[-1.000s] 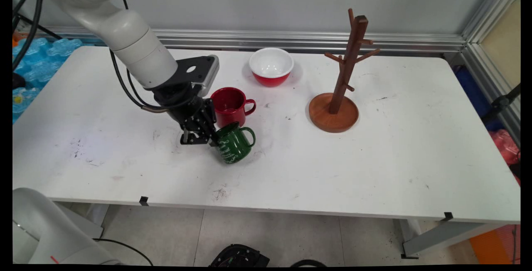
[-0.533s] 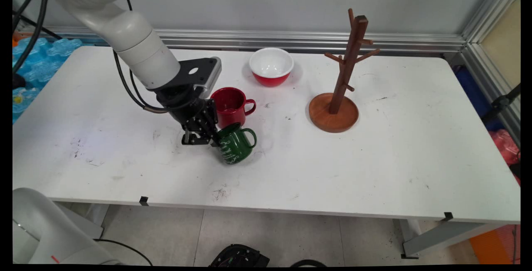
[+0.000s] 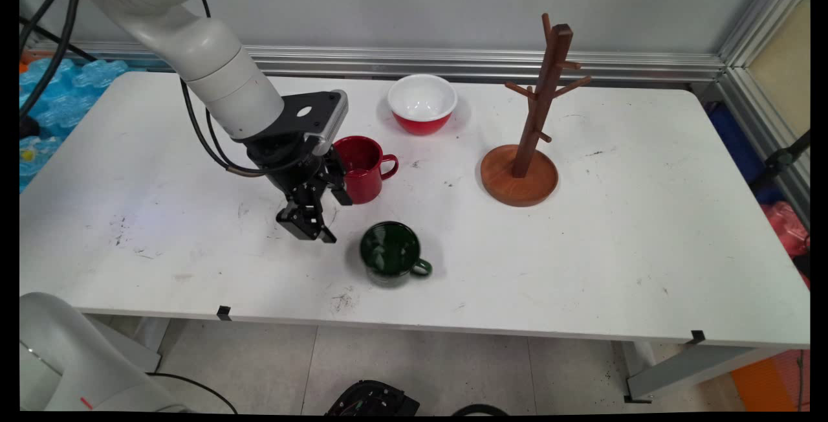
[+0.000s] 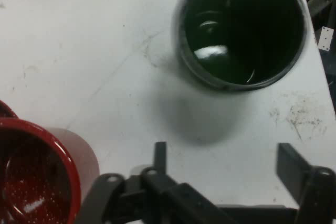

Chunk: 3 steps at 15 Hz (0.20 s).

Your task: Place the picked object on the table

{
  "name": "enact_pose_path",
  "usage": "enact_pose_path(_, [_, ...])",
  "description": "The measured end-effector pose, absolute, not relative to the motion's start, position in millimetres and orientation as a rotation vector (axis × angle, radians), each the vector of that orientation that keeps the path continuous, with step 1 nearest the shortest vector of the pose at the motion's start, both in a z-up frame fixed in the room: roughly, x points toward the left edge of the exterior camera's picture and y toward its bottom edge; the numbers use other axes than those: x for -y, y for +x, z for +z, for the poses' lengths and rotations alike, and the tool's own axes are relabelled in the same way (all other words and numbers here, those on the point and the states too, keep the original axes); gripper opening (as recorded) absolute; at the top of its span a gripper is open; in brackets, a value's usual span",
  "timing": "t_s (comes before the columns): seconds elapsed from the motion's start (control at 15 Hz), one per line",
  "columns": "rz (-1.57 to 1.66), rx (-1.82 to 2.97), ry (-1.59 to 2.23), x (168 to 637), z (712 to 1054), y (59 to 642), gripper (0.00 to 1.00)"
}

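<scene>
Arm: I see it reach in from the upper left, its jaws (image 3: 310, 224) spread open, empty, low over the worktop (image 3: 582, 247).
Mugs: two; green mug (image 3: 390, 254) upright just right of the jaws, red mug (image 3: 359, 166) beside the wrist.
Others: one red bowl (image 3: 422, 103), one wooden mug tree (image 3: 527, 150).
Room: grey wall behind.

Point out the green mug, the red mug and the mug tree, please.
green mug (image 3: 390, 252), main view, dark inside of the cup.
red mug (image 3: 362, 179), main view, outer wall.
mug tree (image 3: 538, 105), main view, upright trunk.
</scene>
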<state>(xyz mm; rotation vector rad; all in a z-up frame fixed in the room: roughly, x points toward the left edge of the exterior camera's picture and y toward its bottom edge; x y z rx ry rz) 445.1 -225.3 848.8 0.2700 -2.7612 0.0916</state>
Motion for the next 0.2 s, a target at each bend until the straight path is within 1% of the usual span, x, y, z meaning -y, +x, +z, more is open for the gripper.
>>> enact_pose_path(0.2, [0.088,2.759,0.265,224.9,848.8,444.3,1.00])
